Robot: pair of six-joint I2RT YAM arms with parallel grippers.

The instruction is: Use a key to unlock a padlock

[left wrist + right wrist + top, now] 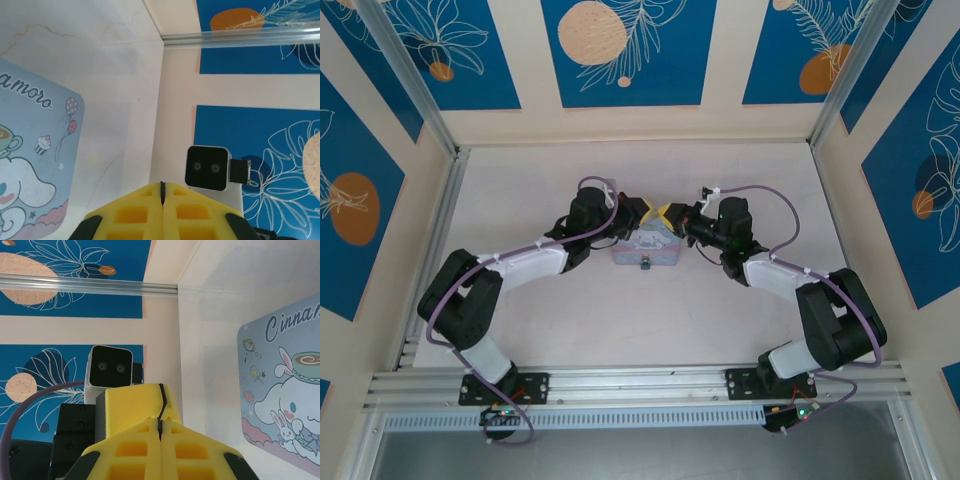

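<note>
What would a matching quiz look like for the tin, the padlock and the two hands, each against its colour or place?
1 tin
2 padlock
3 left hand
4 right hand

A dark, at the tin's near edge
B shut, leftward in the top view
C pale blue, cartoon print
D shut, rightward in the top view

Pairs: 1-C, 2-A, 3-B, 4-D

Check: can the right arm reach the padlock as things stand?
Likely yes. The padlock sits at the near edge of the tin, nothing over it. The right gripper, shut, is at the far edge by the left gripper; it must come round the tin.
</note>
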